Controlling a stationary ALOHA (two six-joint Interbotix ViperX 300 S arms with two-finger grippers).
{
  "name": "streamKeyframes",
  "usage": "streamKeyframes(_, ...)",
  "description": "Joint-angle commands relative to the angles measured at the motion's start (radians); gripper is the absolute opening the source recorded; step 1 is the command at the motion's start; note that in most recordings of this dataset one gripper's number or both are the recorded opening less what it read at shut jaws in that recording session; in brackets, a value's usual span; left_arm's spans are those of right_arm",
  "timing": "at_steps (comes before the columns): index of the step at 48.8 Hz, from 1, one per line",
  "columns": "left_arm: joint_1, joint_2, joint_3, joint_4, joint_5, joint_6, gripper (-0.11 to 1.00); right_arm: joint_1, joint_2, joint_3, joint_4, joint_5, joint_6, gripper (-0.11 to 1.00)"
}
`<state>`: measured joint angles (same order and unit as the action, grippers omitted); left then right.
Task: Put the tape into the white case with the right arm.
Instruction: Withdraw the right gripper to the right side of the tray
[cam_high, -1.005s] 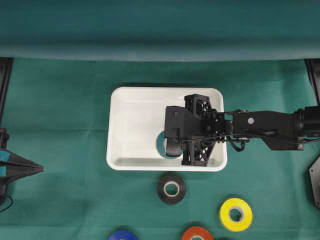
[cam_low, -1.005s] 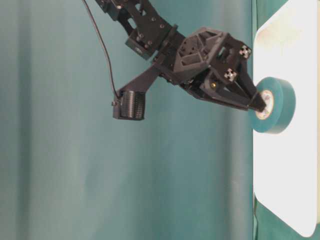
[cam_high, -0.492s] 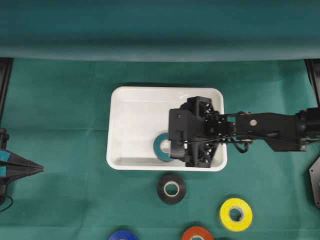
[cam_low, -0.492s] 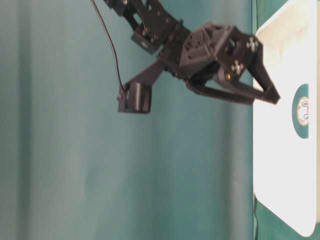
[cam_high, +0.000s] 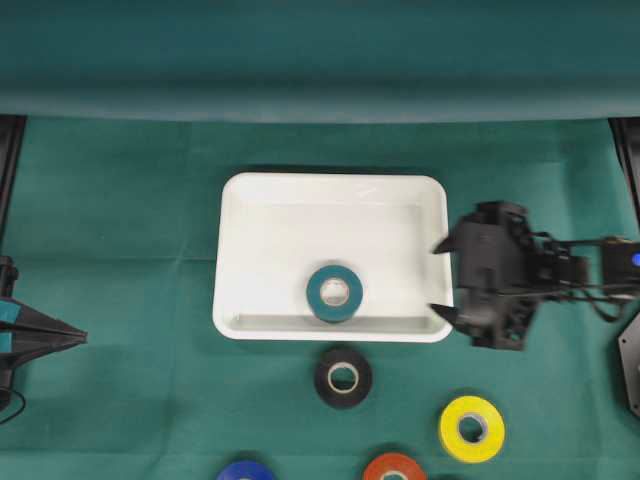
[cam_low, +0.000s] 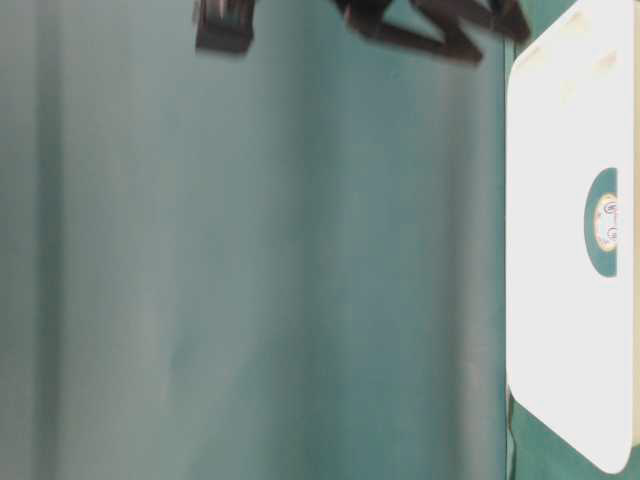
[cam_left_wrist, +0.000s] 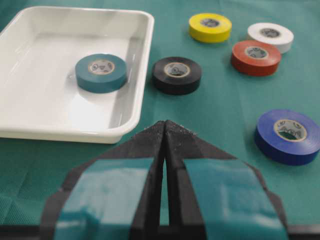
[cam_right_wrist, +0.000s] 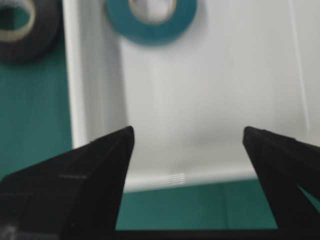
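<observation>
A dark green cloth covers the whole table, lightly creased, and a fold of the same green fabric hangs as a backdrop across the top of the overhead frame. The white case sits at the centre of that frame, and the teal tape lies flat inside it, near the case's lower wall and apart from both grippers. Below the case on the cloth rest a black roll, a yellow roll, an orange roll and a blue roll; the left wrist view adds a white roll in its upper right. The right gripper hangs just off the case's right edge, its two pointed fingers spread wide with nothing between them. The left gripper at the left edge has its teal-patched fingers pressed together. The table-level view is clear but for a blurred shape, perhaps the right arm, at its top edge.
</observation>
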<state>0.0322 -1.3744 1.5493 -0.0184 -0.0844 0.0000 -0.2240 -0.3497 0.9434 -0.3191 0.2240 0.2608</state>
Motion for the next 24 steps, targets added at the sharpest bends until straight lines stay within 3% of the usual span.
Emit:
streamKeyframes(1,0.002,0.009,-0.014,-0.002,-0.005,0.000,0.00,-0.003,-0.094,0.055,-0.003,-0.011,0.009,0.67)
streamKeyframes(14,0.002,0.008,-0.014,-0.002,-0.005,0.000,0.00,-0.003,-0.379,0.272,-0.003,-0.071,0.051,0.66)
streamKeyframes(24,0.002,0.009,-0.014,-0.002,-0.005,-0.002,0.00,-0.002,-0.488,0.339,-0.003,-0.078,0.052,0.66)
